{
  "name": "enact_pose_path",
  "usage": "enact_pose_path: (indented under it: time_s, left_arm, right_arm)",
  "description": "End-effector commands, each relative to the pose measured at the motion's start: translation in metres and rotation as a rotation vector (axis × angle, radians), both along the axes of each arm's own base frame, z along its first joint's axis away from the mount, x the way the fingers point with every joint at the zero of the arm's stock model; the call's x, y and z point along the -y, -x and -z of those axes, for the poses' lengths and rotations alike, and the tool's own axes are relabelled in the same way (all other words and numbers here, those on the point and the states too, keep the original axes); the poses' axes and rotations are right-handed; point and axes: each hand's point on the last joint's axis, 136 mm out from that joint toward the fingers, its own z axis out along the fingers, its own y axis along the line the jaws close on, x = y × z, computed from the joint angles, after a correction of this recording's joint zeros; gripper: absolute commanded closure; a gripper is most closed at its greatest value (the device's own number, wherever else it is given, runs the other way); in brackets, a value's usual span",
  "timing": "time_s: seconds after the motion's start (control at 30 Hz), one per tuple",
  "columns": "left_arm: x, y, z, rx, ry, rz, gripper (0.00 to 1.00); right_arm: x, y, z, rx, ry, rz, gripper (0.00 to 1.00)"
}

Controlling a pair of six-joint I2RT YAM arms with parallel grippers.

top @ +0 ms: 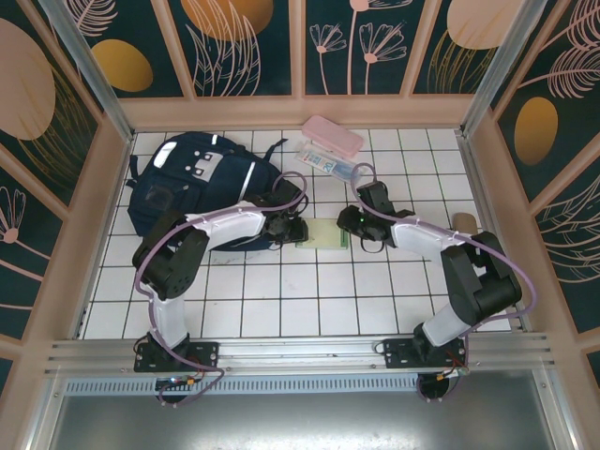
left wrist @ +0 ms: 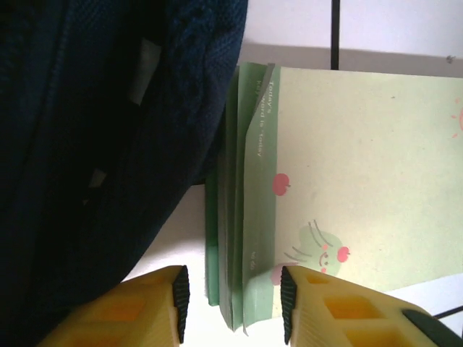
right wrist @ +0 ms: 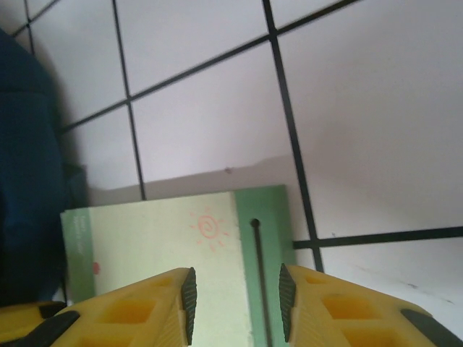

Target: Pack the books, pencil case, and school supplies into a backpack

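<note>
Pale green book (left wrist: 347,166) lies on the tiled table (top: 281,281), just beside the navy backpack (top: 192,183). Its cover print begins "Today's"; the rest is too small to read. Left gripper (left wrist: 233,300) is partly spread astride its page edge. Right gripper (right wrist: 236,303) is partly spread over the opposite end. Pink pencil case (top: 333,136) and clear packet (top: 326,164) lie beyond.

White tiled tabletop (top: 281,291) with dark grid lines, teal botanical wall panels (top: 248,37), aluminium rail (top: 300,352) along near edge.
</note>
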Motion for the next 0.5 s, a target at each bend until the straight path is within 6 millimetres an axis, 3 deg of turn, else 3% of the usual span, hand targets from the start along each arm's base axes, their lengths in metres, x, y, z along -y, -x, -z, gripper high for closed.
enact_pose_path:
  time_s: [0.0, 0.27, 0.47]
  left_arm:
    - [-0.005, -0.008, 0.014, 0.019, -0.053, 0.017, 0.64]
    - [-0.003, -0.004, 0.031, 0.001, -0.034, 0.031, 0.81]
    - [-0.004, 0.006, 0.042, -0.029, -0.010, 0.043, 0.87]
  right_arm:
    - [-0.001, 0.008, 0.014, -0.024, -0.005, -0.054, 0.62]
    - [0.000, 0.020, 0.042, -0.093, -0.050, -0.090, 0.60]
    - [-0.019, 0.029, 0.053, -0.134, -0.177, -0.167, 0.59]
